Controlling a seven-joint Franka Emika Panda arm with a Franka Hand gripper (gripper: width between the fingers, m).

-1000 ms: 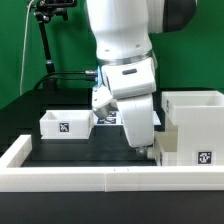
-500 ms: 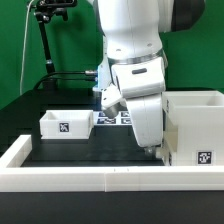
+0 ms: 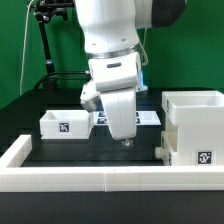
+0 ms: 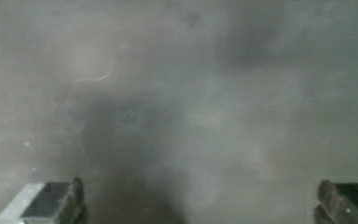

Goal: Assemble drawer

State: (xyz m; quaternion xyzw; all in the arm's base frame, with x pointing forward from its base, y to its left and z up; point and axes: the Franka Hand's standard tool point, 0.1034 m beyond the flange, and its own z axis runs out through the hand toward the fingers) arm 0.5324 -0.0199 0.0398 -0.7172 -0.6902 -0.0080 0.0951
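Note:
The tall hollow white box (image 3: 196, 126) of the drawer stands on the black table at the exterior view's right, with a marker tag on its front. One small white tray (image 3: 66, 124) with a tag sits at the left. A second tray does not show. My gripper (image 3: 125, 141) hangs over the table between the tray and the box, touching neither. In the wrist view my gripper (image 4: 202, 205) has its fingertips (image 4: 53, 201) far apart over blurred bare table, with nothing between them.
A low white wall (image 3: 90, 178) edges the table along the front and left. The marker board (image 3: 148, 118) lies behind my arm. A black camera stand (image 3: 45, 40) rises at the back left.
My arm has swung from close beside the tall box toward the exterior view's left, to the middle of the table. The box and tray have not moved.

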